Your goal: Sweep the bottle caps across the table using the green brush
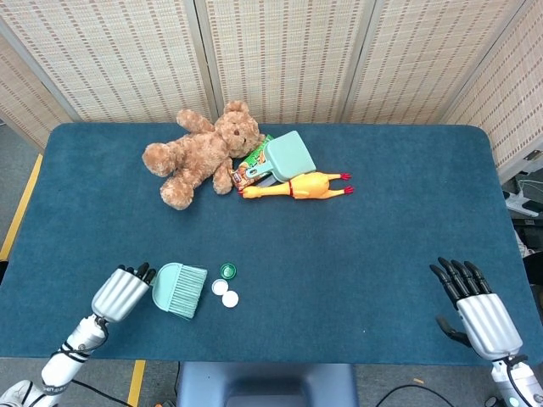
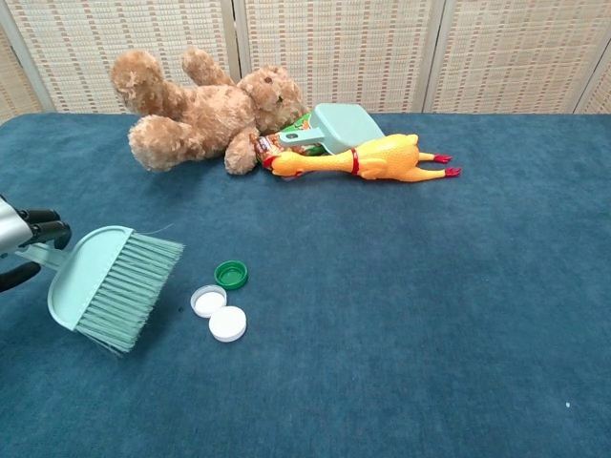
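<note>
Green brush (image 1: 180, 289) gripped at its handle by left hand (image 1: 120, 292), bristles pointing away from the fingers (image 2: 38, 230) | green bottle cap (image 1: 227, 271) and two white bottle caps (image 1: 225, 293) just beyond the bristle tips on blue worktop (image 1: 382, 220) | right hand (image 1: 477, 312) holds nothing, fingers spread, well apart from the caps

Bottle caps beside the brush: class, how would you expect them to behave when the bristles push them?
The three bottle caps look small and light, so they would probably slide easily. They lie flat, so rolling seems unlikely. Clustered together, they may scatter apart when the green brush, held by the left hand, hits them.
</note>
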